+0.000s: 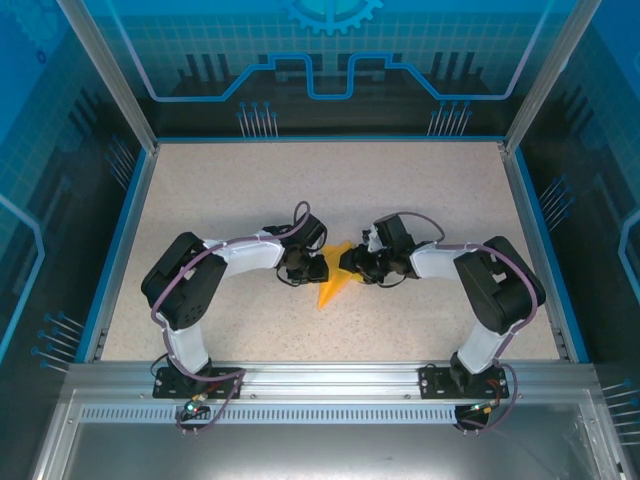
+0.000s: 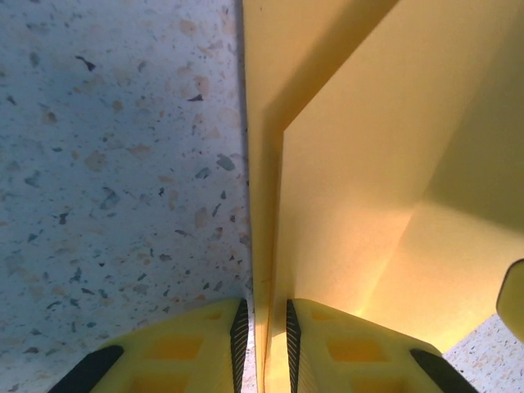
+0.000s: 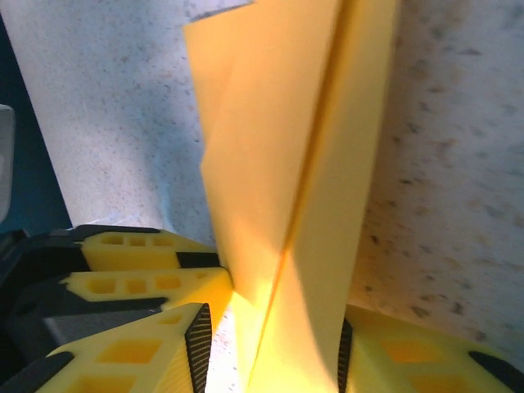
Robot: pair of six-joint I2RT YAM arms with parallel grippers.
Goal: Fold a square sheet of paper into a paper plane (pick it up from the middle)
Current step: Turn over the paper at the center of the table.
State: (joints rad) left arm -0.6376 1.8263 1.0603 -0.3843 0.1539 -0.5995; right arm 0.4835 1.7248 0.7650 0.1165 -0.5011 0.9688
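While the left gripper (image 2: 264,319) stands part open astride one edge of the folded orange-yellow paper sheet (image 1: 333,287) at the middle of the speckled table (image 1: 250,200), the right gripper (image 3: 270,336) straddles the sheet's other side with jaws parted; I cannot tell whether they pinch it.

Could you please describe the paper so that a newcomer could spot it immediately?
Look at the speckled table, then at its middle, where the left gripper and right gripper face each other. Between them is the folded paper: a pointed orange-yellow sheet, unlike the black-and-white arms.
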